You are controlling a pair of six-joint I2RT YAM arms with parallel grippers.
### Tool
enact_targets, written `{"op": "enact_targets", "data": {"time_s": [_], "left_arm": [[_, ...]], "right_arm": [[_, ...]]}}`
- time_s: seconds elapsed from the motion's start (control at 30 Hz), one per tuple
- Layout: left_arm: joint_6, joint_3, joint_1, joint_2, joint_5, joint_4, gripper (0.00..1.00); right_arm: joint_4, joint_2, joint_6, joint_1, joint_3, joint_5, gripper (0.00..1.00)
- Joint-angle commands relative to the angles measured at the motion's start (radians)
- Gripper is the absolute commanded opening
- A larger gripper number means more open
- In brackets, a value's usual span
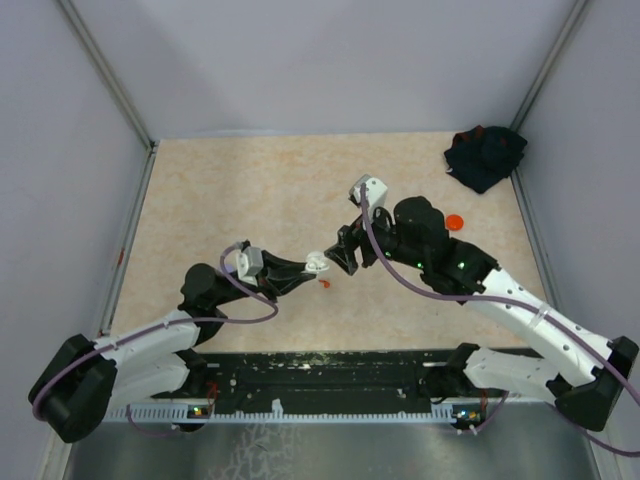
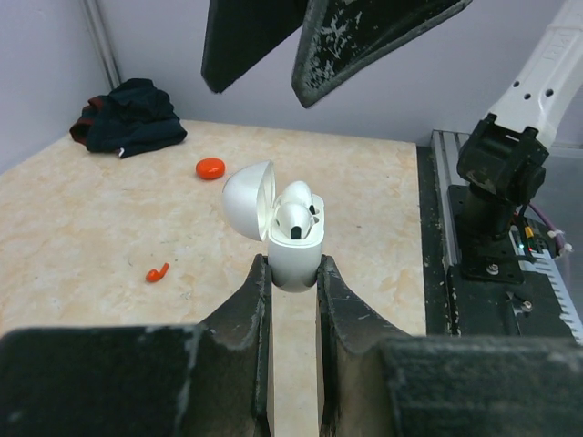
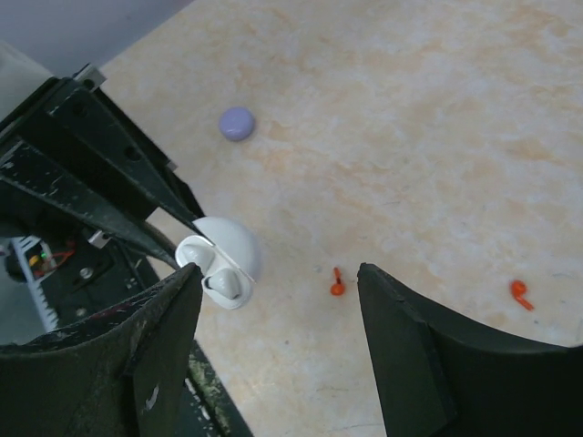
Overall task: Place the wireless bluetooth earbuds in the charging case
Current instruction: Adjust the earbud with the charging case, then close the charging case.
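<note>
My left gripper is shut on the base of an open white charging case and holds it above the table, lid tipped back. White earbuds sit in its wells. My right gripper is open and empty, just above and beside the case; its fingers hang over the case in the left wrist view. A red earbud lies on the table below, also in the top view. A second red earbud lies further off.
An orange round case lies just beyond the right arm. A lavender round case lies on the table. A dark crumpled cloth sits in the back right corner. Walls enclose the tabletop.
</note>
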Motion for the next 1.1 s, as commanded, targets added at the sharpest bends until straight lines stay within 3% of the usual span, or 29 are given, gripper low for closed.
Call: {"op": "enact_targets", "data": {"time_s": [0.0, 0.27, 0.53, 1.07], "left_arm": [[0.01, 0.024, 0.005, -0.002, 0.068, 0.006, 0.0], [-0.012, 0.041, 0.005, 0.015, 0.104, 0.034, 0.0], [-0.02, 0.046, 0.006, 0.019, 0.097, 0.039, 0.0], [-0.05, 0.037, 0.005, 0.025, 0.01, -0.049, 0.0]], "right_arm": [[0.134, 0.026, 0.081, -0.04, -0.019, -0.301, 0.7], [0.22, 0.086, 0.154, -0.087, -0.061, -0.51, 0.7], [0.217, 0.113, 0.163, -0.092, -0.064, -0.571, 0.68], [0.159, 0.021, 0.089, -0.104, -0.07, -0.512, 0.66]]}}
